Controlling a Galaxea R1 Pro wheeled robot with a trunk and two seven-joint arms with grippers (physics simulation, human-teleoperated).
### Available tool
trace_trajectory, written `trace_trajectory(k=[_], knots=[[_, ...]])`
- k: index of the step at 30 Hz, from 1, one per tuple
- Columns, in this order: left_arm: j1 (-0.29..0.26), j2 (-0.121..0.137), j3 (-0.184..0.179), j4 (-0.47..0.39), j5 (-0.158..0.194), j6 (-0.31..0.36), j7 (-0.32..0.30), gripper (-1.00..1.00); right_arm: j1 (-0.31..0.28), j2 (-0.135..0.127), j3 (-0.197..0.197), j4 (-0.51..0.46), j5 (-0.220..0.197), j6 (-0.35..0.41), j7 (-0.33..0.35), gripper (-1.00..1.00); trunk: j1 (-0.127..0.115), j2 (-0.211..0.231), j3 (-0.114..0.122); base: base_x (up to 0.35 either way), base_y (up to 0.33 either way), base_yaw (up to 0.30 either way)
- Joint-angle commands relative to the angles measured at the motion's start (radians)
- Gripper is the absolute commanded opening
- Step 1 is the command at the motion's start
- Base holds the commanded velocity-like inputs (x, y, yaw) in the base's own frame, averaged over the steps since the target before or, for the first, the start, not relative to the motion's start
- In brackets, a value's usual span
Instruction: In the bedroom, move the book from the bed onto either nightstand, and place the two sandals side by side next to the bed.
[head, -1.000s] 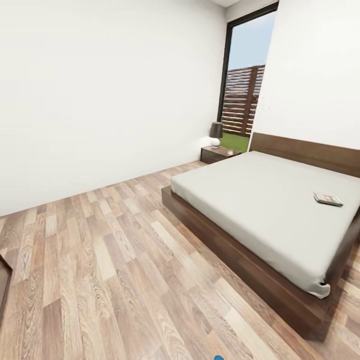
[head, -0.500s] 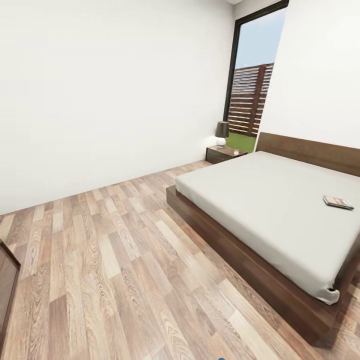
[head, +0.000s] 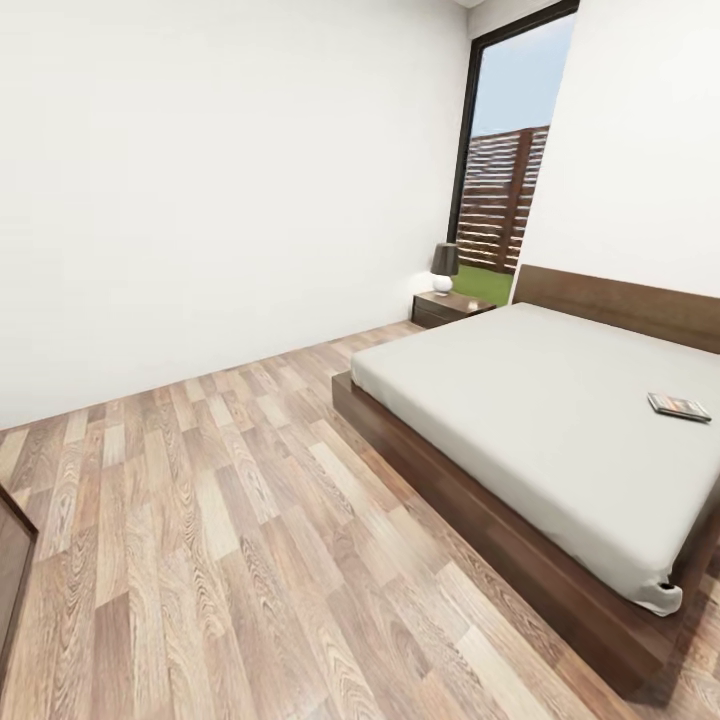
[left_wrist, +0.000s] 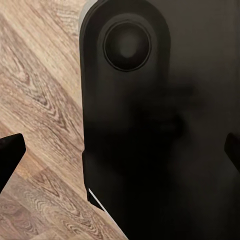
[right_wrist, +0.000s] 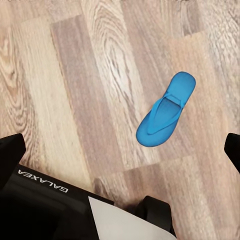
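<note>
1 book (head: 679, 406) lies on the bed (head: 520, 400); both grippers' jaws spread wide, ungrasping.

We have open wood floor (head: 230, 520) from 6 to 9 o'clock, up to the white wall (head: 220, 180). The bed (head: 540, 420) blocks 1 to 4 o'clock; its mattress top lies bare around the book (head: 679, 406) at 3. The nightstand (head: 450, 308) carries a lamp (head: 444, 266) at 1. A sandal (right_wrist: 165, 110) lies on the floor below our right hand (right_wrist: 120, 150), with bare boards all round it.
</note>
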Motion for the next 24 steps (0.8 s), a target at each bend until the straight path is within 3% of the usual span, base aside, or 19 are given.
trace_trajectory(k=[1, 17, 21, 24], knots=[[-0.001, 0.0, 0.0, 0.001, 0.0, -0.003, 0.0, 1.0, 0.0, 0.0, -0.001, -0.001, 0.004, 0.0, 0.002, 1.0, 0.0, 0.0, -0.001, 0.01, -0.006, 0.001], [-0.017, 0.009, -0.004, -0.01, -0.001, 0.0, 0.0, 1.0, -0.007, 0.002, -0.013, -0.002, -0.014, 0.016, -0.027, 1.0, 0.0, 0.0, -0.001, 0.003, -0.002, 0.0], [-0.031, 0.013, -0.005, -0.014, -0.001, 0.004, 0.0, 1.0, -0.012, 0.003, -0.025, -0.001, -0.054, 0.028, -0.045, 1.0, 0.0, 0.0, -0.001, 0.0, 0.0, 0.0], [-0.051, 0.016, -0.006, -0.017, -0.004, 0.006, 0.0, 1.0, -0.016, 0.001, -0.04, -0.001, -0.12, 0.044, -0.06, 1.0, 0.0, 0.0, -0.001, 0.0, 0.0, 0.0]])
